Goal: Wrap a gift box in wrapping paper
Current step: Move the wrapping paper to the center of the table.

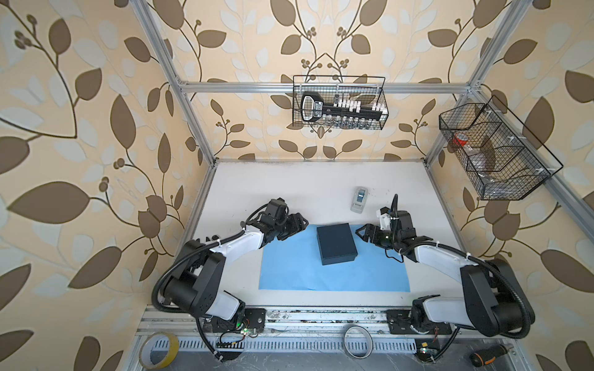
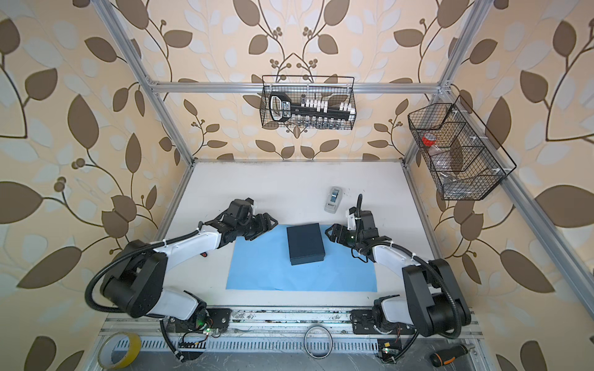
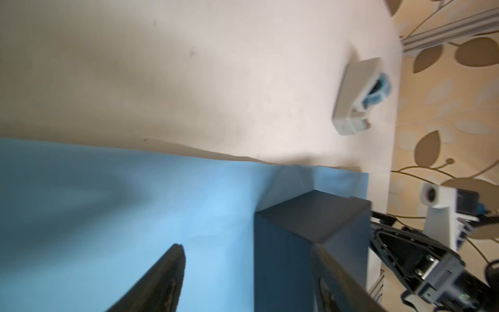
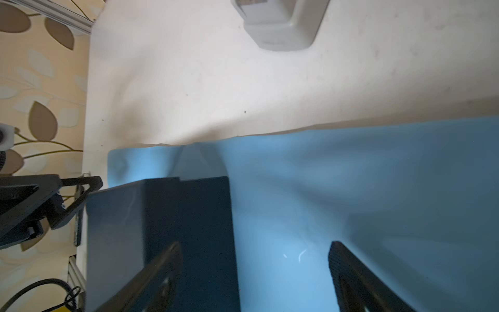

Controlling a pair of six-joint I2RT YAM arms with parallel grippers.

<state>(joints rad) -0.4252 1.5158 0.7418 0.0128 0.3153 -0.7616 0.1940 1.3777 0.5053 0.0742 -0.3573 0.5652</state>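
- The box (image 1: 336, 243) sits on the paper (image 1: 289, 273), toward its far edge.
- The paper lies spread on the table (image 1: 273, 192), light blue face up.
- My left gripper (image 1: 300, 227) hangs over the paper's far left corner, jaws wide apart, holding nothing.
- My right gripper (image 1: 360, 235) is just right of the box, apart from it, jaws spread and empty.

Grey-white tape dispenser (image 1: 359, 199) lies on the white desk (image 1: 283, 192). Two black wire baskets hang from the aluminium frame (image 1: 241, 86): rear basket (image 1: 297, 96), side basket (image 1: 514, 180). Yellow tape roll (image 1: 159, 350), clear ring (image 1: 357, 341) and screwdriver (image 1: 488, 356) rest along the front ledge (image 1: 289, 347).
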